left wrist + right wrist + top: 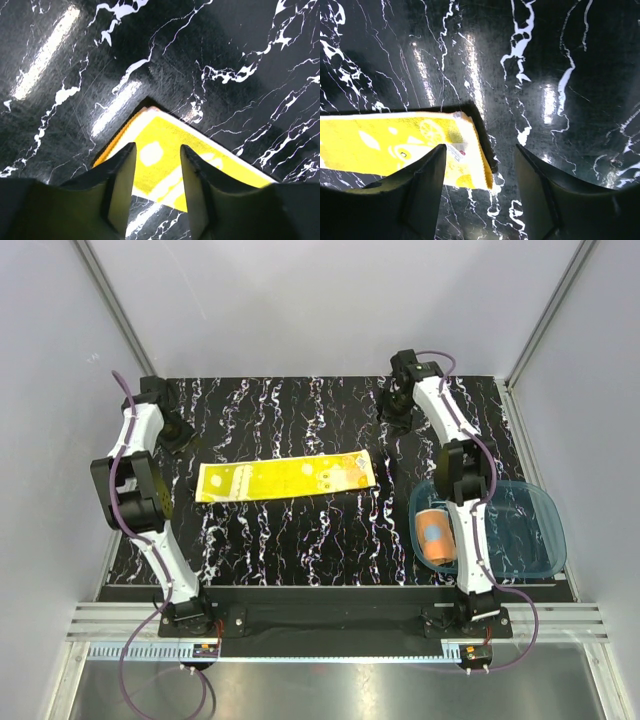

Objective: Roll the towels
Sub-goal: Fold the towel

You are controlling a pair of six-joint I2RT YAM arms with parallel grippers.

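Note:
The yellow towel (287, 478) lies flat on the black marble table as a long folded strip. The orange dotted towel (436, 536) sits rolled up inside the blue tray (535, 535). My left gripper (178, 434) is open and empty above the strip's left end; in the left wrist view (157, 147) the towel's corner (170, 150) shows between the fingers. My right gripper (398, 418) is open and empty above the table just beyond the strip's right end; in the right wrist view (480, 147) that end (420, 150) with its small label lies by the left finger.
The translucent blue tray stands at the right front, partly under the right arm. Grey walls and metal frame posts enclose the table. A metal rail runs along the near edge by the arm bases.

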